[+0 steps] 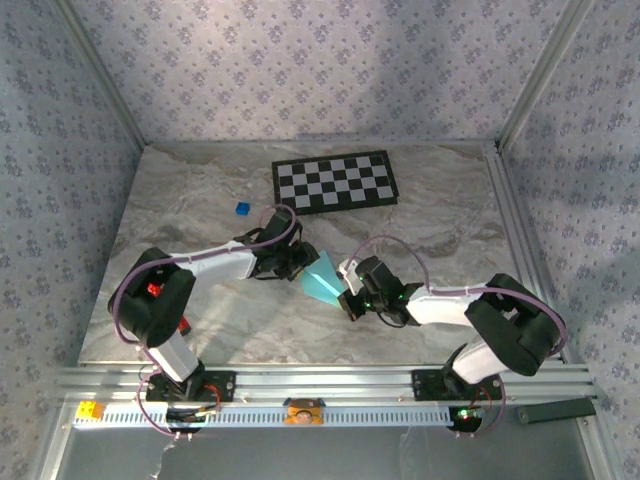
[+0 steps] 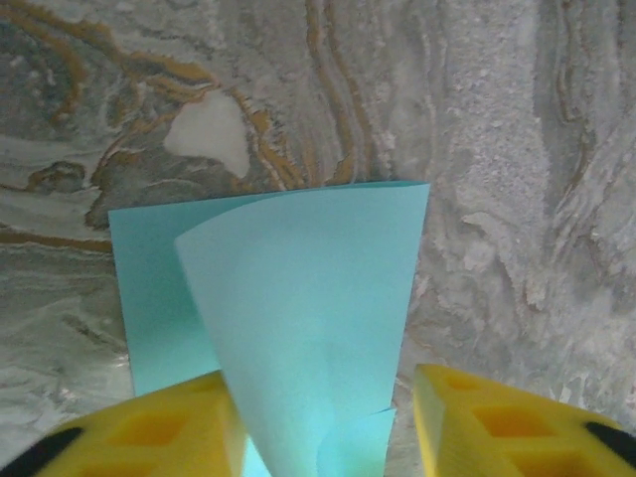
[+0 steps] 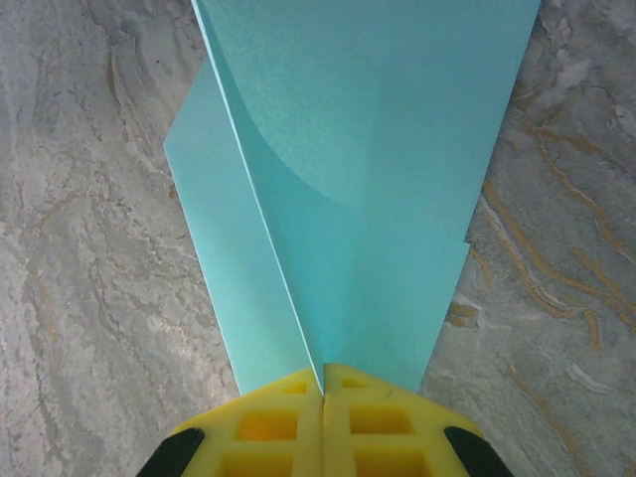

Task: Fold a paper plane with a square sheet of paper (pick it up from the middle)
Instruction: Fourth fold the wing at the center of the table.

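The sheet of paper [image 1: 322, 275] sits near the middle of the tabletop [image 1: 200, 200], between the two arms. It is well short of the checkerboard [image 1: 334, 182] at its 12 o'clock and well apart from the small blue cube [image 1: 241, 208] at about 10 o'clock. It is partly folded: a lower layer looks flat on the marble, while an upper flap curls up uncreased. The right pincer [image 3: 323, 386] is clamped tight on the narrow end of the sheet at its 5 o'clock, right on the crease line. The left pincer [image 2: 320, 402], at the sheet's 10 o'clock, has its fingers apart, with the curled flap passing loosely between them and nothing pinched. The main risk, I judge, is that flap. Unheld, it can spring back or slump sideways, so a press would set a crooked crease off the centre line. If the left fingers close where they are, they may catch both layers or crumple the curl instead of taking the edge. A pull against the right pincer's hard grip could tear the thin paper or drag it across the slick tabletop, spoiling the alignment.
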Motion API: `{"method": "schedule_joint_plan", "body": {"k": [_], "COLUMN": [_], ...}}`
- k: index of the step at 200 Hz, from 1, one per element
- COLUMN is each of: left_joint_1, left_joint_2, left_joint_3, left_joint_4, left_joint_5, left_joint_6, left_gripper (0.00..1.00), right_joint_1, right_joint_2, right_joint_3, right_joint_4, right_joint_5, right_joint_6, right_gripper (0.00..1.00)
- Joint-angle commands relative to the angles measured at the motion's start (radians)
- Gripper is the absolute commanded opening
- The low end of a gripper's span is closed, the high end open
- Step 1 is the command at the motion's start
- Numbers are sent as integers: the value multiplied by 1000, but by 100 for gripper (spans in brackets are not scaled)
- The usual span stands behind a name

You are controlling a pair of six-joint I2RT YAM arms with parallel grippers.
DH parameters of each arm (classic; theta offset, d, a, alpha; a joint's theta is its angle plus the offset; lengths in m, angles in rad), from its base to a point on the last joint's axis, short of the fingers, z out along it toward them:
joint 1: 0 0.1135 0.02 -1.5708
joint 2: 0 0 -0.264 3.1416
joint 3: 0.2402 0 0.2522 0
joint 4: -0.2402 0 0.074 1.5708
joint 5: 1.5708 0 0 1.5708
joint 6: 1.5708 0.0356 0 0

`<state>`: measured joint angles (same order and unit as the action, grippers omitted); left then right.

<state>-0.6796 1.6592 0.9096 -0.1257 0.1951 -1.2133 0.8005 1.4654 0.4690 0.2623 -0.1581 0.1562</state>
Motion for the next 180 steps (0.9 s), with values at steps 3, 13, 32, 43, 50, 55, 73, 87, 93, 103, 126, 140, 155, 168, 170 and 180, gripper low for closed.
{"method": "schedule_joint_plan", "body": {"k": [3,13,32,43,50,55,73,87,93,103,126,140,155,168,170,180], "left_joint_1": [6,6,8,9,8,8,8,8,8,8,8,8,8,8,8,9], "left_joint_2": [20,18,16,15,13,9,-1,-2,-3,-1,-1,-2,-3,-1,-1,0], "left_joint_3": [37,35,37,38,38,36,28,29,30,33,34,32,35,38,37,39], "left_joint_4": [-52,-53,-53,-55,-58,-55,-37,-29,-28,-28,-26,-24,-21,-23,-23,-22], "left_joint_5": [10,3,6,10,11,12,16,23,25,26,27,27,28,29,29,30], "left_joint_6": [1,-2,-6,-9,-16,-20,-39,-46,-46,-49,-54,-58,-60,-62,-62,-64], "left_gripper": [35,31,17,9,6,5,5,4,3,3,3,3,3,3,3,3], "right_joint_1": [9,11,18,27,32,36,55,71,78,90,116,134,152,159,160,166], "right_joint_2": [-23,-25,-29,-37,-41,-42,-42,-35,-29,-20,2,6,10,9,11,13], "right_joint_3": [25,26,29,35,42,47,66,78,81,92,112,123,132,134,136,141], "right_joint_4": [-24,-27,-36,-53,-68,-80,-116,-135,-141,-152,-175,-188,-198,-198,-199,-206], "right_joint_5": [41,47,55,72,78,83,113,136,151,168,224,259,301,317,321,335], "right_joint_6": [-28,-30,-40,-49,-57,-64,-93,-111,-115,-124,-142,-148,-150,-145,-143,-133], "right_gripper": [6,7,9,10,11,12,15,18,19,20,22,24,25,25,25,25]}}
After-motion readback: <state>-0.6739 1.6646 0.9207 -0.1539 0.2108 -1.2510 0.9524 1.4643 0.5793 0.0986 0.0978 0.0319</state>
